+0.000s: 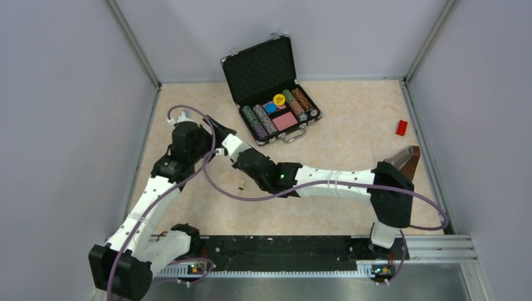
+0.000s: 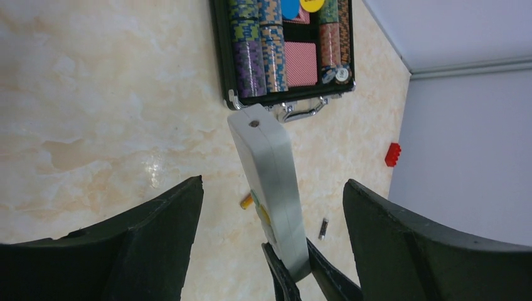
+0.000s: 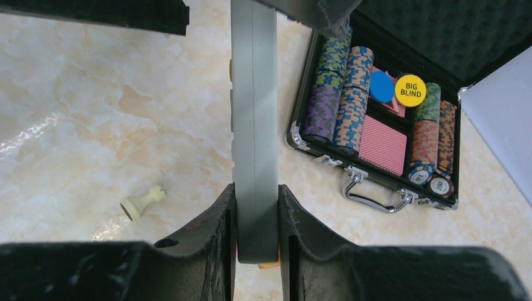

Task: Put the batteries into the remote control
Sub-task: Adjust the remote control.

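Clamping the remote control (image 3: pixel 254 94) near one end, the right gripper (image 3: pixel 256 194) is narrowed onto its two broad faces and carries it clear of the table (image 1: pixel 351 125), left of centre and nearer than the chip case (image 1: pixel 258 70). The left gripper (image 2: pixel 273 183) stands wide and holds nothing, straddling the free end of the bar without touching it. Treat the remote as a light, stiff, smooth plastic bar: it is likely to slip or pivot in a one-end grip, so a second hold across the broad faces near the free end is advised. The battery slot is not visible in any view. The copper-orange battery (image 2: pixel 246 201) and the blackish battery (image 2: pixel 324 228) lie apart on the table beneath the bar. Both are judged tiny, hard and prone to rolling, so pinch each across the barrel at mid-length. The chip case stands open, holding rows of striped chips (image 3: pixel 329 81), a blue disc (image 3: pixel 381 86), a yellow BIG BLIND disc (image 3: pixel 411 91) and red-backed cards (image 3: pixel 383 145)
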`<control>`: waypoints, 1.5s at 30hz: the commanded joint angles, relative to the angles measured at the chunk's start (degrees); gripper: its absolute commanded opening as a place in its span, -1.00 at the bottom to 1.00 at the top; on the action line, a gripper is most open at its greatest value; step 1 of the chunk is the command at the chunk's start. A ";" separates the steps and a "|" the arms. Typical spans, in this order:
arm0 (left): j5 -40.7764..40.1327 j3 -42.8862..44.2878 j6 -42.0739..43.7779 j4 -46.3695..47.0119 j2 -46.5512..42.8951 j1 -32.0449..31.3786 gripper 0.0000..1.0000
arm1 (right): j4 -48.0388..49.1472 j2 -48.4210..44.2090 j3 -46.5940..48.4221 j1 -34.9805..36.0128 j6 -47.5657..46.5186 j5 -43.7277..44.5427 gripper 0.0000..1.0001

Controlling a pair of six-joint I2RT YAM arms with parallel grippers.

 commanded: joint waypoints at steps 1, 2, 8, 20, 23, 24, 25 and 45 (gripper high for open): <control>-6.21 2.14 -1.19 -0.29 1.10 -0.20 0.67 | 2.38 0.57 3.22 1.84 -3.91 4.35 -0.53; -6.14 2.88 -1.47 -1.03 1.85 -0.20 0.62 | 2.70 0.60 3.30 2.09 -4.29 4.66 -0.52; -5.01 4.64 -2.44 -2.70 4.77 -0.29 0.28 | 3.25 1.03 3.53 2.40 -4.94 5.53 -0.51; 2.14 3.86 -3.79 0.10 7.42 -0.29 -1.00 | 3.46 1.44 3.83 2.51 -4.20 6.26 -0.33; 3.27 4.14 -2.79 1.78 7.47 -0.29 -1.00 | 2.15 -0.32 2.93 2.44 -1.92 5.14 0.28; 3.13 4.42 -2.07 2.20 7.41 -0.25 -1.00 | 1.21 -1.37 2.35 2.46 -0.85 3.91 0.48; 3.02 4.77 -1.19 2.58 7.30 -0.21 -1.00 | 0.05 -2.47 1.70 2.44 0.82 2.20 0.62; 17.33 6.31 -1.66 28.91 -3.30 3.40 -1.00 | 15.14 -26.63 -11.80 -17.77 69.08 -37.49 0.91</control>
